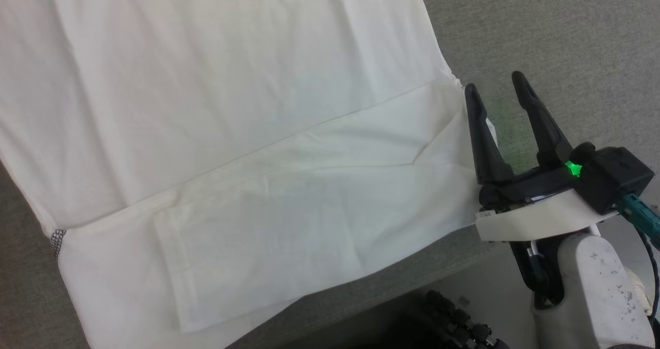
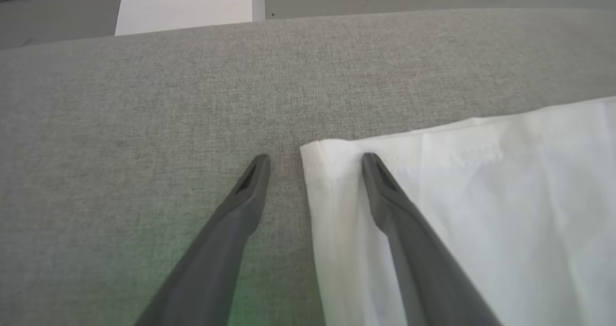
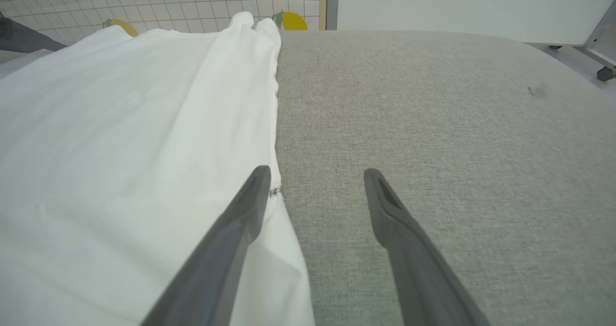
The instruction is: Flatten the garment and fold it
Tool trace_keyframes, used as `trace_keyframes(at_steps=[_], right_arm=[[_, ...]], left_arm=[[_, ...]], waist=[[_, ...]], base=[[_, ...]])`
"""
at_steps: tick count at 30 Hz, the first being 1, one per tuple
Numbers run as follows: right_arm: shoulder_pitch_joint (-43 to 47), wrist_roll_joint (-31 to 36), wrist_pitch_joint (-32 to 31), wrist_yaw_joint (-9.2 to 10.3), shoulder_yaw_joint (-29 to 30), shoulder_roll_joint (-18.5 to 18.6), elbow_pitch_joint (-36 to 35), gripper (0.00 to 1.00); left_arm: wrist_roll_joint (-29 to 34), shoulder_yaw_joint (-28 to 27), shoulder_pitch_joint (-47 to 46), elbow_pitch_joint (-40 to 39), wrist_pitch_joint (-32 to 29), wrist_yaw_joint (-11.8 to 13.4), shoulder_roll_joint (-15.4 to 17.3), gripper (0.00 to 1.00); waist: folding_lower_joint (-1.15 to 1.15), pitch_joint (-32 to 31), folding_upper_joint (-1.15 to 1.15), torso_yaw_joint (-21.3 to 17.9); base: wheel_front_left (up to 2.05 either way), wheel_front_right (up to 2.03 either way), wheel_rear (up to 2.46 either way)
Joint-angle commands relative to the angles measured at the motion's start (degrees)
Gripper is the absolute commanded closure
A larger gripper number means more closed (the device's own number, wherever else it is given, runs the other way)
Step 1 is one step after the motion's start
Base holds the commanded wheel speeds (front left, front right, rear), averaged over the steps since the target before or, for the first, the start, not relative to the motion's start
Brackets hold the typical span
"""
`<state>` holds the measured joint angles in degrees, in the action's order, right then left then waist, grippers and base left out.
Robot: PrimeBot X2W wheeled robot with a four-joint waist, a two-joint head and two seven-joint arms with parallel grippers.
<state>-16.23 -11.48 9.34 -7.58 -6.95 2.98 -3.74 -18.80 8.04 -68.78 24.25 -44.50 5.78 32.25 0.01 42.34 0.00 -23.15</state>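
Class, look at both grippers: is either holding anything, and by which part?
Nothing is held: left gripper and right gripper stand open astride edges of the garment.

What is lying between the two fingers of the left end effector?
In the left wrist view, a strip of bare grey surface and the corner of the garment lie between the fingers of the open left end effector.

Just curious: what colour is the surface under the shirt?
The surface is plain grey, clearest in the left wrist view.

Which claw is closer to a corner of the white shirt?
Left. The left gripper straddles a corner of the garment; the right gripper straddles its long side edge, partway along.
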Motion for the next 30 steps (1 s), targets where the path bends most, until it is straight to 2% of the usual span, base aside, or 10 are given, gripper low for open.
trace_keyframes(at_steps=[1,2,7,11,17,18,20,25,30], right_arm=[[-1.70,0.14,-0.30,0.09,-0.38,-0.10,-0.34,0.00],[-2.30,0.64,-0.72,0.09,-0.63,-0.10,-0.56,0.00],[-10.38,2.23,-3.97,0.09,-2.79,1.27,-1.96,0.00],[-20.58,0.08,-9.47,0.09,-4.26,2.85,1.60,0.00],[-38.72,-5.40,-18.02,0.09,-3.57,3.09,13.88,0.00],[-44.20,-7.01,-21.42,0.09,-2.73,2.77,18.79,0.00],[-49.20,-7.17,-24.33,0.09,-1.43,2.77,23.49,0.00],[-59.03,-2.30,-31.78,0.09,2.82,3.54,34.64,0.00],[-64.76,4.47,-36.71,0.09,6.26,3.99,40.89,0.00]], left_arm=[[0.08,0.56,1.54,1.23,-1.35,0.26,-0.09,0.93],[-0.02,0.60,1.67,0.99,-1.50,0.32,-0.13,1.00],[-0.03,1.96,2.04,-1.11,-0.25,-1.16,-0.45,1.00],[-0.45,3.48,1.79,-2.22,0.47,-2.46,-1.92,1.00],[-0.89,5.17,-0.09,-3.89,1.82,-3.88,-3.86,1.00],[-0.94,5.80,-1.03,-4.53,2.80,-4.47,-4.61,1.00],[-1.03,6.44,-2.01,-5.13,3.97,-4.95,-5.66,1.00],[-0.57,8.03,-4.90,-6.20,8.46,-5.89,-8.20,1.00],[-0.76,9.00,-7.18,-6.30,12.82,-6.70,-10.67,1.00]], waist=[[-0.01,0.07,0.00,0.21],[-0.01,0.09,0.00,0.34],[-0.01,0.12,0.00,1.50],[-0.01,0.43,0.00,3.42],[-0.01,1.96,0.00,7.05],[-0.01,2.51,0.00,8.48],[-0.01,3.06,0.00,10.03],[-0.01,4.36,0.00,13.94],[-0.01,5.78,0.00,17.17]], base=[[0.00,0.00,0.00],[0.00,0.00,0.00],[0.00,0.00,0.00],[0.00,0.00,0.00],[0.00,0.00,0.00],[0.00,0.00,0.00],[0.00,0.00,0.00],[0.00,0.00,0.00],[0.00,0.00,0.00]])
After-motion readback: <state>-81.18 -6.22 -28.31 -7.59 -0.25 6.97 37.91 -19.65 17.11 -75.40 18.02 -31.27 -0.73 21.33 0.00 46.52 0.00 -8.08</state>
